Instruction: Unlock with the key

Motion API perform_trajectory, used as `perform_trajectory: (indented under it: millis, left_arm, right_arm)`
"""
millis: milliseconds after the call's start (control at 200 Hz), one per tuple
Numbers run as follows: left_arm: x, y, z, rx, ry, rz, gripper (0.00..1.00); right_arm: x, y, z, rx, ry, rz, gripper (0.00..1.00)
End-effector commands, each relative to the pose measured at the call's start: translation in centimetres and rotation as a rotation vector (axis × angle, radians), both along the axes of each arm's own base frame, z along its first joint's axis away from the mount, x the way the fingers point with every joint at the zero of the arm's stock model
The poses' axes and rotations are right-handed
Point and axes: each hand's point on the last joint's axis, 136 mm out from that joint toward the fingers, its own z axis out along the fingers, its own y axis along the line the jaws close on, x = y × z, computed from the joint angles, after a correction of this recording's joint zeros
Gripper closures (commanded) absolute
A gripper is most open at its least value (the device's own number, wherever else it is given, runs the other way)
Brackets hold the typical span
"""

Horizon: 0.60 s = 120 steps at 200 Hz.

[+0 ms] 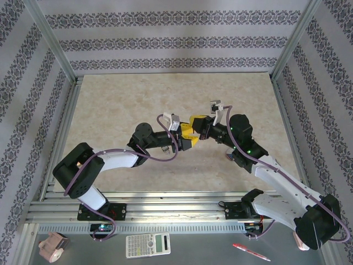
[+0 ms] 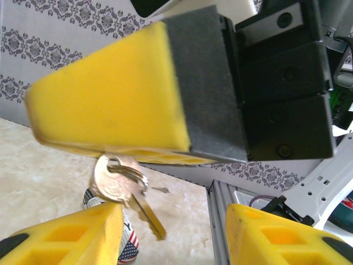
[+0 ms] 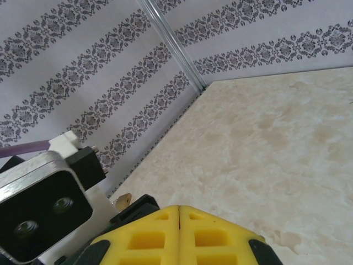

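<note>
A brass key (image 2: 117,179) on a metal ring dangles just under the yellow fingers (image 2: 110,94) of my right gripper (image 3: 179,212), which is shut; the ring seems pinched between them. My left gripper (image 2: 174,237) is open right below, one finger on each side, the key's blade hanging beside its left finger. Behind that finger shows a flag-patterned object (image 2: 130,247), partly hidden; I cannot tell if it is the lock. In the top view both grippers, right (image 1: 196,120) and left (image 1: 187,138), meet above the table's middle.
A small second key (image 2: 161,190) lies on the beige table (image 1: 138,105) farther off. Aluminium frame rails (image 1: 60,138) run along the sides. On the metal shelf by the arm bases lie a calculator (image 1: 148,245), a red pen (image 1: 251,252) and a pinkish tool (image 1: 52,247).
</note>
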Motion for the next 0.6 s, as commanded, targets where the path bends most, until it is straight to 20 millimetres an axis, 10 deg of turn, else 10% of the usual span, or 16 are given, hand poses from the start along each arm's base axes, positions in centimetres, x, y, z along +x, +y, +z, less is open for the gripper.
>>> perform_trajectory:
  millis: [0,595]
  left_arm:
    - [0.09,0.25,1.94,-0.048,-0.045,-0.024,0.52]
    - [0.76,0.94,1.55,-0.035,-0.025,-0.024,1.00]
  right_arm:
    - [-0.98,0.57,0.63,0.015,-0.033,0.043,1.00]
    - [-1.54,1.16,-0.16,0.007,-0.021,0.070,1.00]
